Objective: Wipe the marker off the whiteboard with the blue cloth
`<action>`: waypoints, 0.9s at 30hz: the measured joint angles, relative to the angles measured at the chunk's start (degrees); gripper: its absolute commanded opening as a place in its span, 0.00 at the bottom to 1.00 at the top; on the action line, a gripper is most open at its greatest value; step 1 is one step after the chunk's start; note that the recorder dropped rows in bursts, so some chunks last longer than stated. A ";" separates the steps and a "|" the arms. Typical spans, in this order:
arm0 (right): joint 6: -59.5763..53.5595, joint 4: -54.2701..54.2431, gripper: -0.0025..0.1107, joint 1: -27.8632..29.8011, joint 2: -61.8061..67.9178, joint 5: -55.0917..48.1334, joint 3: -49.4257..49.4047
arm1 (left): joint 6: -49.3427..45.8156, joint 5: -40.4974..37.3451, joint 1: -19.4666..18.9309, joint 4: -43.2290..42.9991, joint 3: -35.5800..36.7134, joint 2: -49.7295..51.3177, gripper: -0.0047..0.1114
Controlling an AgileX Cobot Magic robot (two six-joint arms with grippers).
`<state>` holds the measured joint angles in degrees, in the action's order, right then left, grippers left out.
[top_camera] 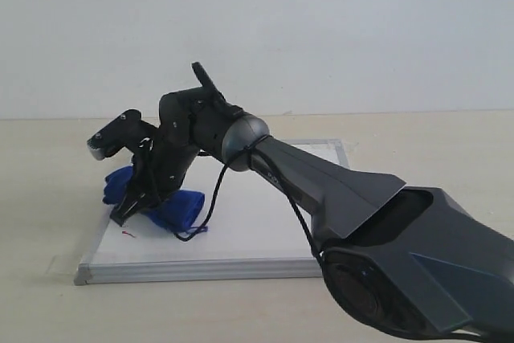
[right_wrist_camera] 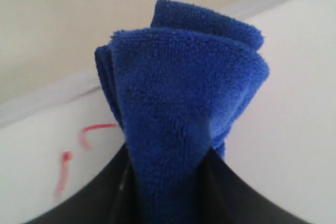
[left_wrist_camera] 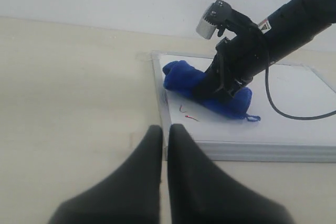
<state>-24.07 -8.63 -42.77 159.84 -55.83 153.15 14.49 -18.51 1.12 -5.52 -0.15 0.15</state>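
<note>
The whiteboard [top_camera: 265, 222] lies flat on the table. My right gripper [top_camera: 138, 202] is shut on the blue cloth [top_camera: 180, 208] and presses it onto the board's left part. Short red bits of the marker [top_camera: 128, 234] show just in front of the cloth. In the right wrist view the cloth [right_wrist_camera: 178, 87] bulges out between the black fingers [right_wrist_camera: 94, 192], with red strokes [right_wrist_camera: 92, 129] beside it on the white surface [right_wrist_camera: 299, 108]. The left wrist view shows my left gripper [left_wrist_camera: 165, 129] shut and empty over the table, short of the board's frame [left_wrist_camera: 160, 98], with the cloth [left_wrist_camera: 181, 74] and marker traces [left_wrist_camera: 190, 117] beyond.
The right arm [top_camera: 345, 190] stretches across the board from the lower right. A black cable [left_wrist_camera: 283, 111] hangs from it over the board. A beige tabletop [top_camera: 48, 198] surrounds the board, and a plain wall [top_camera: 321, 30] stands behind.
</note>
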 measured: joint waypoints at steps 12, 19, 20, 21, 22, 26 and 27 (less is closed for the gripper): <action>-6.46 -1.85 0.02 0.00 0.20 4.10 -0.22 | 0.00 0.00 0.00 0.00 0.00 0.00 0.07; -11.58 -6.08 0.02 -2.11 -0.24 -5.10 0.27 | 0.00 0.00 0.00 0.00 0.00 0.00 0.07; -11.84 -6.08 0.02 -2.35 -0.39 -6.05 0.27 | 0.00 0.00 0.00 0.00 0.00 0.00 0.07; -11.98 -5.91 0.02 -2.35 -0.50 -6.41 0.37 | 0.00 0.00 0.00 0.00 0.00 0.00 0.07; -11.85 -5.58 0.02 -2.44 -0.50 -6.40 0.36 | 0.00 0.00 0.00 0.00 0.00 0.00 0.07; -6.26 1.02 0.02 -2.44 -0.50 -3.34 0.36 | 0.00 0.00 0.00 0.00 0.00 0.00 0.07; -4.36 4.16 0.02 -2.46 -0.50 -1.37 0.36 | 0.00 0.00 0.00 0.00 0.00 0.00 0.07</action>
<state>-28.43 -4.46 -45.22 159.34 -57.20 153.51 14.49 -18.51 1.12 -5.52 -0.15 0.15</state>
